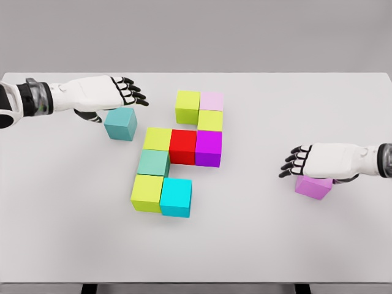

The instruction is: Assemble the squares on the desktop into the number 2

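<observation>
Left hand [125, 92], fingers spread and empty, hovers above the teal cube [120, 123]; a careless sweep could scatter the assembled cubes [184, 147] beyond its fingertips.

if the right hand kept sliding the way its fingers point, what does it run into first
The right hand points left across the table. The first thing in that line looks like the magenta cube at the figure's right edge, though the hand's height is unclear.

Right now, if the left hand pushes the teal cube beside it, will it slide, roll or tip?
The teal cube would probably slide: it sits flat on the smooth white table. Rolling looks unlikely given its flat faces. Equal height and width suggest little tipping. The left hand hovers beside it.
</observation>
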You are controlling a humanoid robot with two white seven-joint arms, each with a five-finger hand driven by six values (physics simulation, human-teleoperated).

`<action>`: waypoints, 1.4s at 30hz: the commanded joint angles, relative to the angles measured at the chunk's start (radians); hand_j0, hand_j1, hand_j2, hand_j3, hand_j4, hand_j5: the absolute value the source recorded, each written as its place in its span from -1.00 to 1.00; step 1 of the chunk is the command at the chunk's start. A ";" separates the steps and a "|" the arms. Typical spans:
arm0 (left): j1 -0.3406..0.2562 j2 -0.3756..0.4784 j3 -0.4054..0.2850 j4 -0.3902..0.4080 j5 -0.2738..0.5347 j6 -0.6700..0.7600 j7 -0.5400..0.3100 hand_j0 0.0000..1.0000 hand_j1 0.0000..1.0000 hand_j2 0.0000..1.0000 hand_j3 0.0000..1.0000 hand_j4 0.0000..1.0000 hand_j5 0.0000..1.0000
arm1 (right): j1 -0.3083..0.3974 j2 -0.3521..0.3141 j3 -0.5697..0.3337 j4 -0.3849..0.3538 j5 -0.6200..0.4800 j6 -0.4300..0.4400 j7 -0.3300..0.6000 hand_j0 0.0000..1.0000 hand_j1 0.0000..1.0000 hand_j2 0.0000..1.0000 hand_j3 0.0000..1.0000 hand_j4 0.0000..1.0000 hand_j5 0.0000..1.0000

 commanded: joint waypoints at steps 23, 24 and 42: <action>0.017 -0.048 0.001 0.073 -0.079 0.000 0.000 1.00 1.00 1.00 1.00 1.00 1.00 | -0.002 -0.013 -0.006 -0.030 0.032 0.002 0.000 0.34 0.34 0.34 0.34 0.34 0.34; 0.017 -0.056 0.001 0.081 -0.079 0.000 0.000 1.00 1.00 1.00 1.00 1.00 1.00 | -0.002 -0.015 -0.010 -0.037 0.030 0.002 0.000 0.28 0.28 0.28 0.28 0.28 0.28; 0.044 -0.074 0.003 0.109 -0.103 0.000 0.000 1.00 1.00 1.00 1.00 1.00 1.00 | -0.028 -0.033 -0.012 -0.116 -0.076 0.002 -0.003 0.25 0.25 0.25 0.25 0.25 0.25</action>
